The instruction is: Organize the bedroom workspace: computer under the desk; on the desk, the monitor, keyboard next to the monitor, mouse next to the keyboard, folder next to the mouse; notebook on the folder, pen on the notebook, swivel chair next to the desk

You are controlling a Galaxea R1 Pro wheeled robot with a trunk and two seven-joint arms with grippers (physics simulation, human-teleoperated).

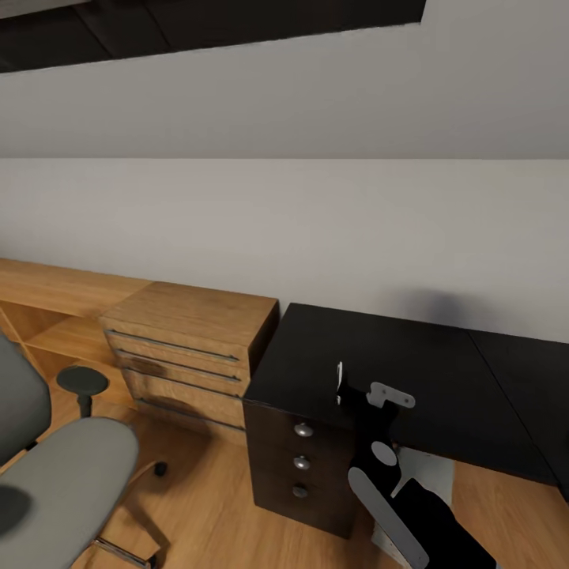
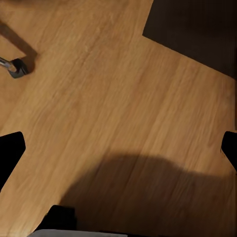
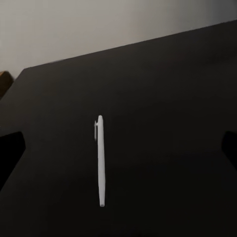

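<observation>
The pen (image 3: 100, 160), a thin white stick, lies on the glossy black desk (image 3: 163, 89) near its front edge. In the head view the pen (image 1: 340, 382) sits just left of my right gripper (image 1: 353, 393). In the right wrist view my right gripper (image 3: 121, 147) is open, its fingers wide apart on either side of the pen and not touching it. The grey swivel chair (image 1: 63, 474) stands at the lower left, its seat bare where visible. My left gripper (image 2: 121, 148) hangs open over the wood floor (image 2: 108, 98).
A light wood cabinet (image 1: 190, 332) with drawers stands against the wall, left of the desk (image 1: 411, 356). Dark desk drawers with silver knobs (image 1: 303, 430) face me. A chair caster (image 2: 17, 67) rests on the floor near the left arm.
</observation>
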